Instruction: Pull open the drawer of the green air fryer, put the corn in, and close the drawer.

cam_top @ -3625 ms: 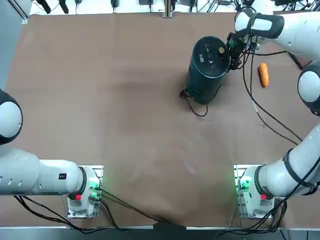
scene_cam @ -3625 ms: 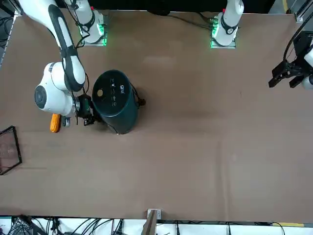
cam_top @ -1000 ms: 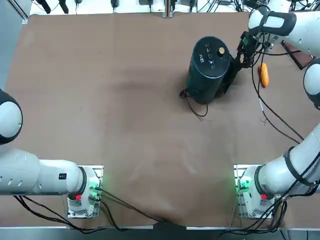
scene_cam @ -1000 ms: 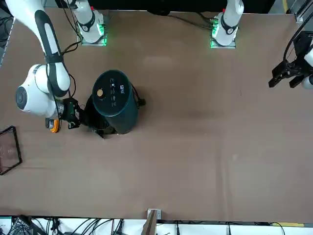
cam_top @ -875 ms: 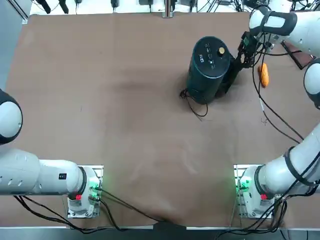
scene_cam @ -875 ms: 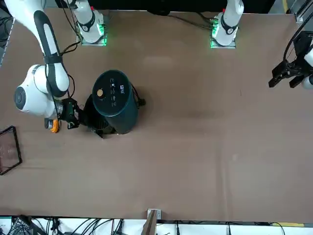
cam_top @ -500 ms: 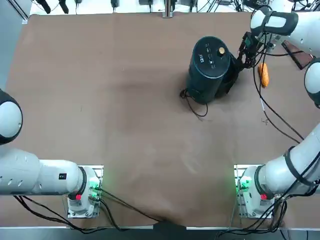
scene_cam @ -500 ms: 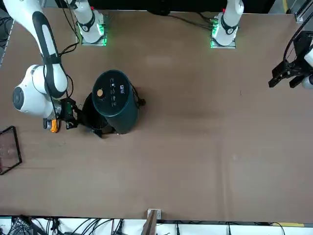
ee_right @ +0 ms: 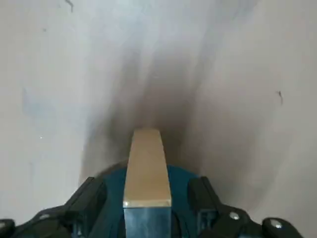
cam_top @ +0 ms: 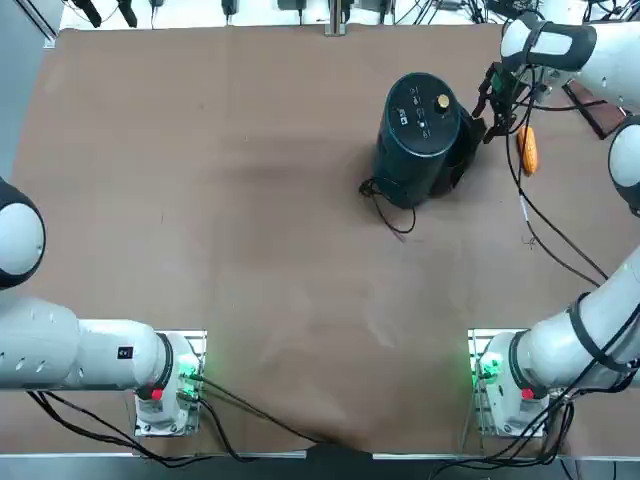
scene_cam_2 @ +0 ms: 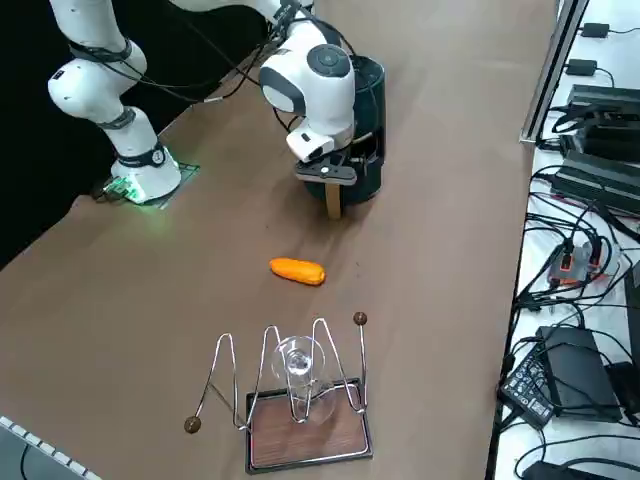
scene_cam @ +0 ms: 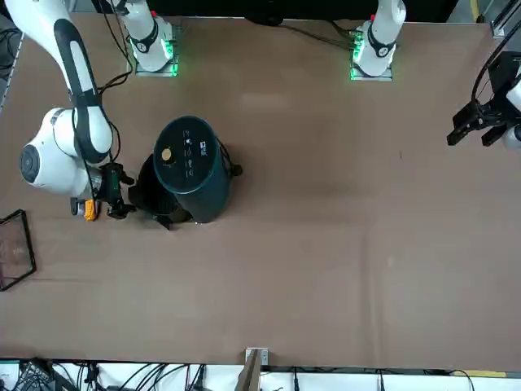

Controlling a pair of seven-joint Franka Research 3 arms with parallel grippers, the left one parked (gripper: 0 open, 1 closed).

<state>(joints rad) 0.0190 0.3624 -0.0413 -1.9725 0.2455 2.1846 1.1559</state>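
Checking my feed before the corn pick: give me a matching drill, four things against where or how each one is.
1. dark teal-green cylindrical air fryer
2. small orange-yellow corn cob
3. right claw
4. wire rack with wooden base

a. lying on the brown table
b. open, at the tan drawer handle
c. upright, gold knob on top
d. holds a clear glass

Pairs: 1c, 2a, 3b, 4d

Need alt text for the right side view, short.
The right gripper sits at the wooden handle of the drawer, low on the green air fryer. The corn lies on the brown table nearer the camera, behind a wire rack.
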